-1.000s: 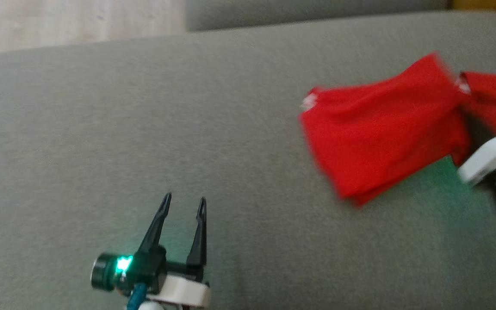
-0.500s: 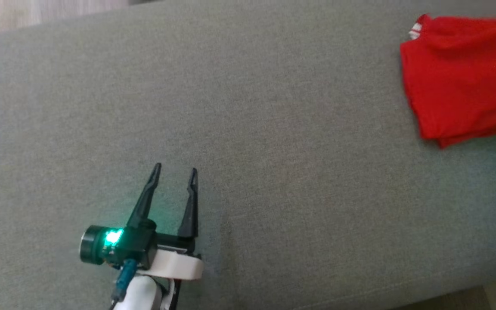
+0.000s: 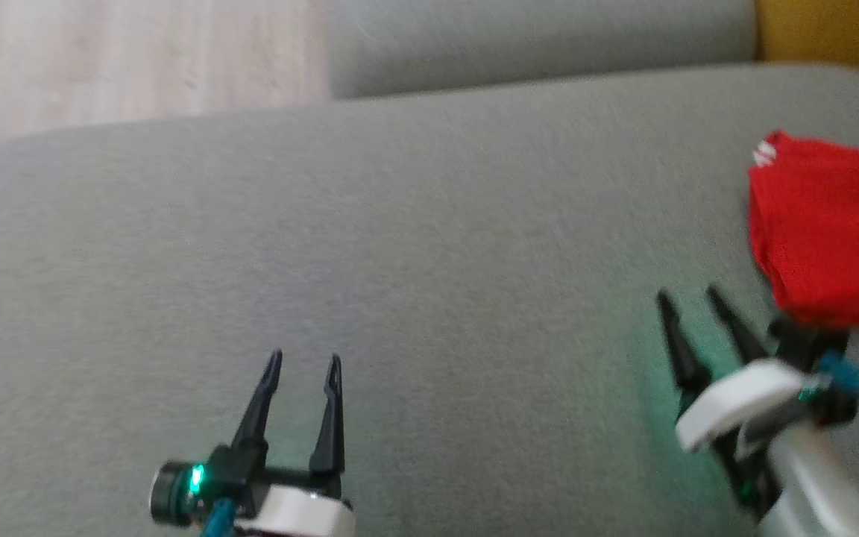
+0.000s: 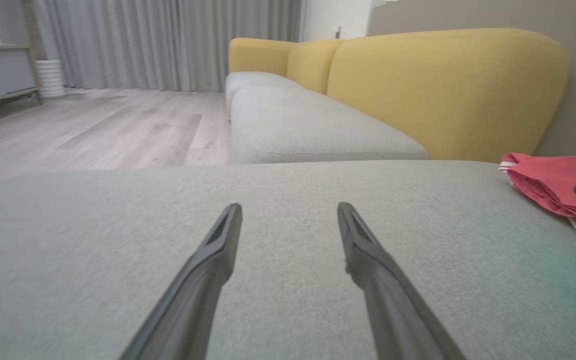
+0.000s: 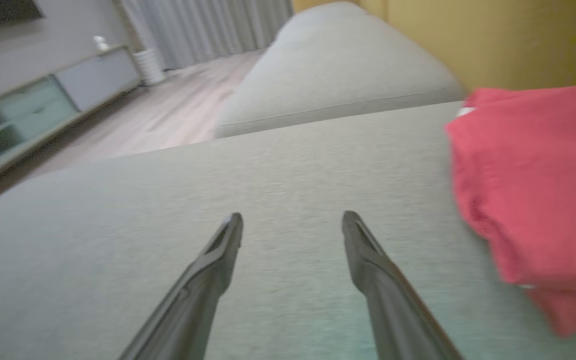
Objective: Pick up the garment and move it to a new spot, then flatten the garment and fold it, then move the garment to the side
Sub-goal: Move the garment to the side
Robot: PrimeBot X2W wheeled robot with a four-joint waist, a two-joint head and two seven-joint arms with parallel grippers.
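Red and folded, the garment [image 3: 832,239] is seen lying at the right end of the grey sofa seat [image 3: 400,224], near the right claw [image 3: 689,294], whose jaws are spread and empty. The left claw [image 3: 304,359] is likewise held wide, well apart from the garment. Both claws are taken in together by the head view; a yellow backrest [image 4: 448,85], curtains [image 4: 168,40], a wooden floor [image 4: 93,130] and a low cabinet [image 5: 43,95] are brought in by the wrist views.

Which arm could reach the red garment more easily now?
Right. The right gripper hangs open just beside the red garment, while the left gripper is open far across the grey cushion.
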